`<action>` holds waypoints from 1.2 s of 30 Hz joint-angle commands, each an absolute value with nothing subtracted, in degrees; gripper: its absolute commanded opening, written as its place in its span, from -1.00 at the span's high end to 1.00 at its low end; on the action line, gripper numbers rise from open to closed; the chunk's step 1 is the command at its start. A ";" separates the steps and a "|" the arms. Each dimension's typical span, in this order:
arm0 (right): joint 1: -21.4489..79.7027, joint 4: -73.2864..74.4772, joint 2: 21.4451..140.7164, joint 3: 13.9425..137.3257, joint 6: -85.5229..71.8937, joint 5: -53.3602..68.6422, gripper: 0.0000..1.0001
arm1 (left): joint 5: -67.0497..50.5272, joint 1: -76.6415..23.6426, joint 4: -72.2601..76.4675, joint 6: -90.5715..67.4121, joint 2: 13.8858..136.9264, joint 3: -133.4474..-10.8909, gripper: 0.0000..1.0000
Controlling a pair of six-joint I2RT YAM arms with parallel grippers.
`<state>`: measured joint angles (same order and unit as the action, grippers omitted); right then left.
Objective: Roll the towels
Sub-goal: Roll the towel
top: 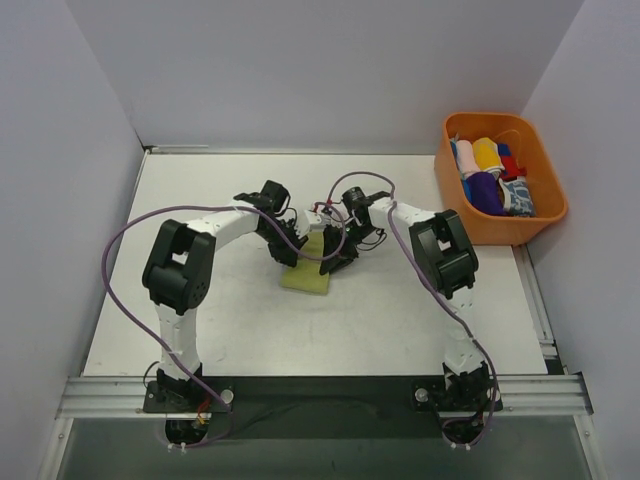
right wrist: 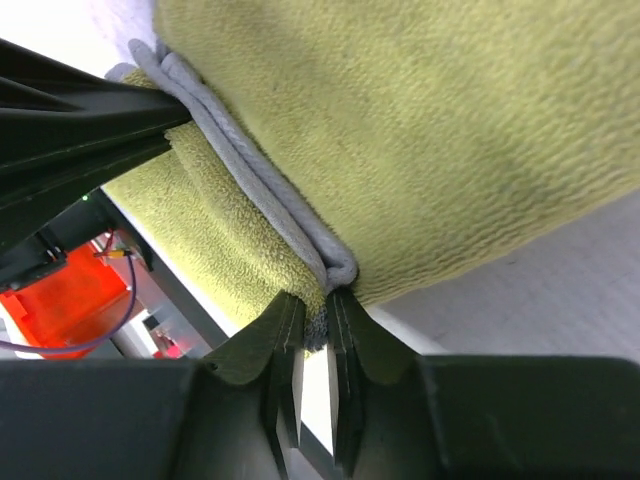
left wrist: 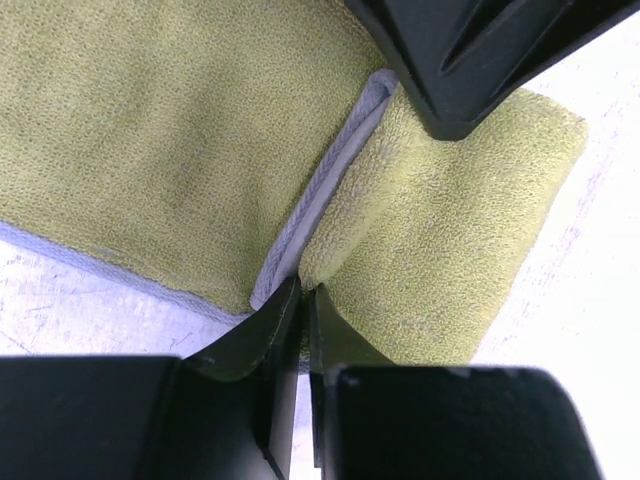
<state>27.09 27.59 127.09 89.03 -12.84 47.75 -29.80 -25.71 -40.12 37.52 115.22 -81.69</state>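
A pale yellow-green towel (top: 308, 277) with a grey edge lies at the middle of the table, its near part folded over. My left gripper (top: 287, 256) is shut on the towel's folded edge (left wrist: 330, 215) at one end. My right gripper (top: 333, 262) is shut on the grey-edged fold (right wrist: 335, 268) at the other end. Both pairs of jaws pinch the same raised ridge of cloth (left wrist: 440, 230) from opposite sides. The opposite gripper's black finger (left wrist: 470, 60) shows at the top of the left wrist view. The blue-and-white towel (top: 519, 199) lies in the basket.
An orange plastic basket (top: 545, 175) with several coloured cloths stands at the back right. White walls close the table on three sides. A metal rail (top: 320, 392) runs along the near edge by the arm bases.
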 commanded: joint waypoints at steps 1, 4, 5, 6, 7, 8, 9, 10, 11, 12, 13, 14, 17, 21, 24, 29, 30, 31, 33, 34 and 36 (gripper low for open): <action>26.28 32.87 129.90 90.78 -8.53 38.77 0.84 | -28.91 -25.40 -38.59 35.78 114.53 -78.77 0.64; 26.19 34.36 131.74 93.60 -6.33 37.27 0.85 | -31.19 -23.83 -36.13 32.44 111.45 -75.25 0.46; 26.19 34.89 132.88 94.39 -5.46 36.92 0.85 | -31.98 -23.21 -34.56 31.47 110.58 -72.71 0.42; 26.10 35.59 133.59 95.79 -4.58 37.09 0.85 | -33.91 -22.59 -33.67 28.94 108.91 -71.47 0.35; 26.10 38.21 134.55 98.76 -2.13 37.35 0.85 | -35.06 -21.89 -33.14 27.61 108.11 -70.41 0.33; 26.19 39.80 136.47 100.70 -1.07 38.22 0.85 | -35.94 -20.49 -31.57 24.73 107.24 -68.31 0.29; 26.10 42.34 137.28 102.03 -0.45 38.58 0.85 | -36.82 -19.78 -30.60 23.22 105.49 -67.51 0.21; 26.10 43.23 137.81 103.35 1.13 38.84 0.84 | -36.91 -19.17 -29.63 22.07 104.69 -66.98 0.18; 26.10 43.50 137.81 103.27 1.58 38.93 0.85 | -36.74 -17.68 -28.58 20.67 103.02 -66.54 0.15; 26.19 43.77 137.46 102.92 2.10 38.94 0.83 | -35.96 -17.06 -28.13 20.31 102.05 -66.36 -0.09; 26.28 43.68 137.11 101.79 2.54 38.94 0.81 | -35.34 -16.35 -27.52 20.13 101.08 -66.27 -0.14; 26.37 43.86 136.67 101.34 2.55 39.11 0.81 | -34.98 -15.39 -26.99 20.82 99.94 -66.18 -0.21; 26.80 43.77 136.14 99.33 2.37 39.20 0.79 | -33.58 -15.55 -24.18 22.31 94.76 -63.82 -0.53; 27.51 43.77 135.97 98.88 2.99 38.94 0.75 | -27.36 -23.96 -21.19 25.83 87.64 -59.16 -0.61; 27.68 43.86 136.14 99.58 3.08 38.58 0.71 | -22.70 -31.16 -17.94 29.08 84.82 -55.82 -0.59; 27.69 44.30 136.58 99.67 3.25 37.88 0.69 | -16.01 -38.05 -13.89 35.49 86.21 -53.79 -0.55; 27.69 44.38 136.50 99.41 3.25 37.97 0.69 | -15.82 -38.49 -13.36 36.29 86.74 -53.96 -0.54; 27.60 44.38 136.67 99.23 3.25 37.88 0.68 | -15.65 -39.54 -13.27 37.26 87.27 -54.14 -0.52; 27.42 44.38 136.76 98.88 3.08 38.23 0.68 | -15.38 -40.34 -12.75 39.81 88.50 -53.79 -0.47; 27.25 44.47 136.84 98.79 2.99 38.32 0.68 | -15.29 -40.86 -12.48 40.60 88.94 -53.53 -0.46; 27.25 44.47 137.20 98.88 2.81 39.11 0.68 | -14.77 -42.36 -12.48 42.88 90.26 -52.83 -0.41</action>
<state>27.09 41.28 134.54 101.45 0.10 47.92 -16.88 -40.66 -15.81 37.39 89.01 -53.58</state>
